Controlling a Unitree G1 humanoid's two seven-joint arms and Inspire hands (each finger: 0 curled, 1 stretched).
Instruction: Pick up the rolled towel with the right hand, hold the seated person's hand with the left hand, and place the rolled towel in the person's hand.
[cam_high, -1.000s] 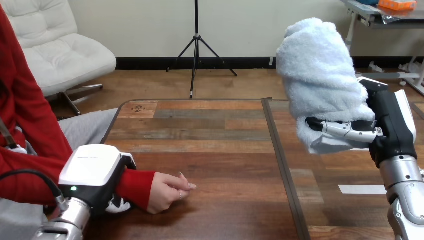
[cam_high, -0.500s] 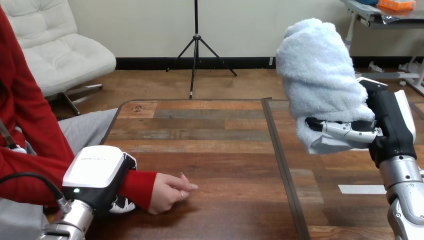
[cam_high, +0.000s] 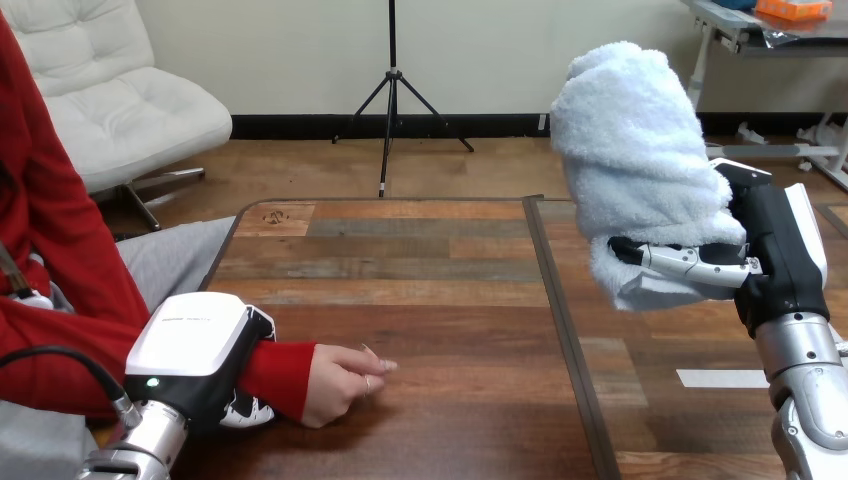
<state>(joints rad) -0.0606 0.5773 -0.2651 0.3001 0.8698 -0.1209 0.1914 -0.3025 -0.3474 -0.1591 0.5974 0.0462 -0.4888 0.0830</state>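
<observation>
while the right hand (cam_high: 778, 262) is raised over the right part of the table (cam_high: 430, 262), its fingers (cam_high: 692, 262) are curled round the lower end of the rolled towel (cam_high: 640, 160), which stands nearly upright in the grasp, clear of the tabletop, its pale blue top leaning slightly to the left; the towel is well apart from the person's hand (cam_high: 340, 382), which rests on the wood at the near left, loosely curled, its fingertips pointing right; the left hand (cam_high: 195, 345), white back shell upward, lies over the wrist in the red sleeve (cam_high: 278, 375), just left of the person's hand and touching the sleeve; whether it closes round the wrist cannot be told; a dark seam (cam_high: 560, 300) runs from far to near between the two hands; a strip of white tape (cam_high: 725, 378) lies on the table at the near right, below the right hand
</observation>
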